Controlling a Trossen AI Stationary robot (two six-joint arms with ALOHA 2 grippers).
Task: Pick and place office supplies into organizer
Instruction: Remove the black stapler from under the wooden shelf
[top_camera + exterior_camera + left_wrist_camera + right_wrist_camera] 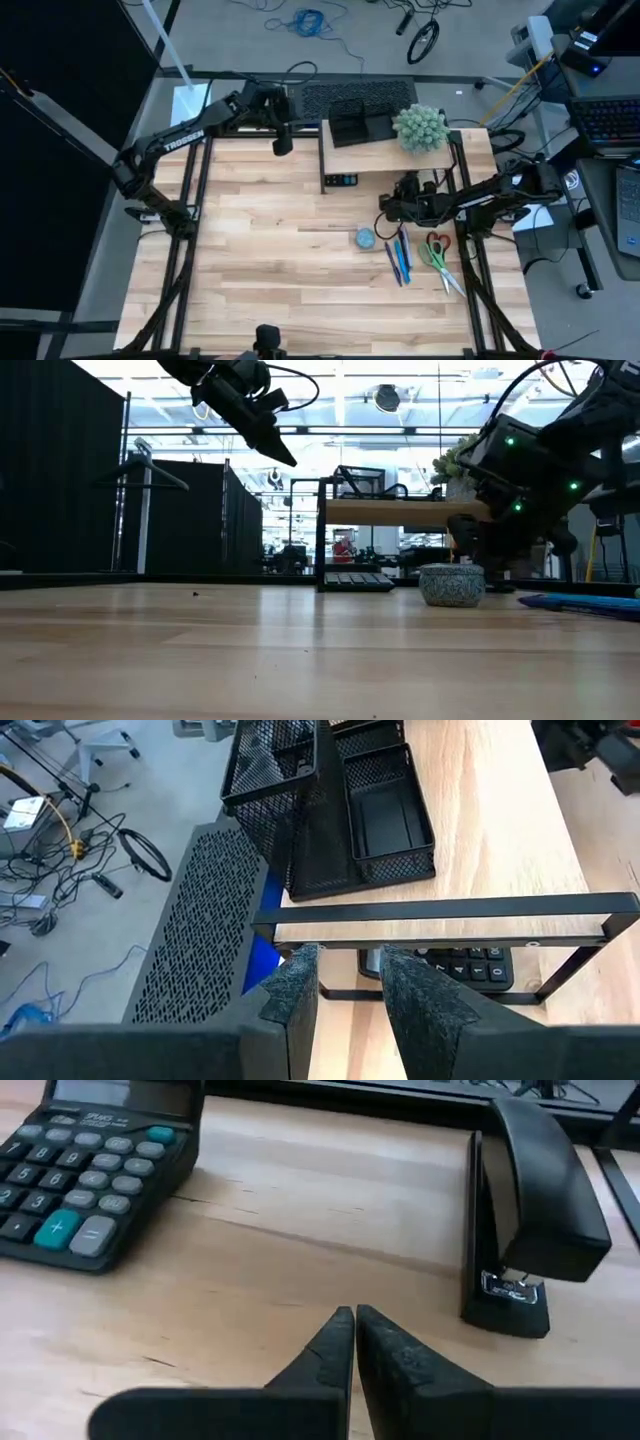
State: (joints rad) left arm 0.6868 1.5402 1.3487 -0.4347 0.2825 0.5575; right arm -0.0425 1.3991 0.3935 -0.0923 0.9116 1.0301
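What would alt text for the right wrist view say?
The right gripper, its two dark fingers closed together and holding nothing, sits low over a light wooden table. Ahead of it are a black calculator with grey and teal keys and a black stapler, set apart from each other.

Black mesh organizer (340, 815), black calculator (85, 1175) with grey and teal keys, blue pens (401, 257), red-and-green-handled scissors (437, 252), blue-grey pot (365, 238), fuzzy green plant (420, 127), pale striped wood table (270, 270), black stapler (525, 1210)
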